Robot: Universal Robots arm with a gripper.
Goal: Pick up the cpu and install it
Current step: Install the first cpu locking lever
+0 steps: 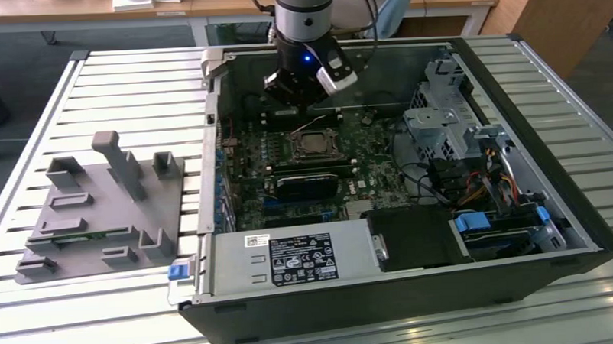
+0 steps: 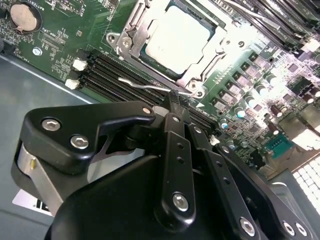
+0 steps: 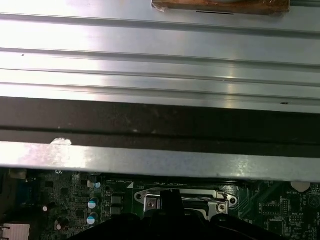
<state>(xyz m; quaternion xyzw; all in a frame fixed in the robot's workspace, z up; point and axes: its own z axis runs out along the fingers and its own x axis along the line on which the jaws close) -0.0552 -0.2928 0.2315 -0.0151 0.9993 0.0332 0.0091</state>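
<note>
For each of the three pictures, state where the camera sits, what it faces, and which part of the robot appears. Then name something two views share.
Exterior view: off the arm, above the open computer case, looking down at the motherboard; the arm and tool show.
Second wrist view: on the arm, facing the cpu seated in its socket; the tool's black linkage shows.
First wrist view: on the arm, facing the case wall and slatted table.
Shared: the socket, in both wrist views.

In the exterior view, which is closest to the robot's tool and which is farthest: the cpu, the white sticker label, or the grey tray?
1. The cpu: in its socket on the motherboard, just below the tool in the exterior view.
2. The white sticker label: on the metal box at the near edge of the computer case.
3. The grey tray: outside the case, on the table at the exterior view's left.
</note>
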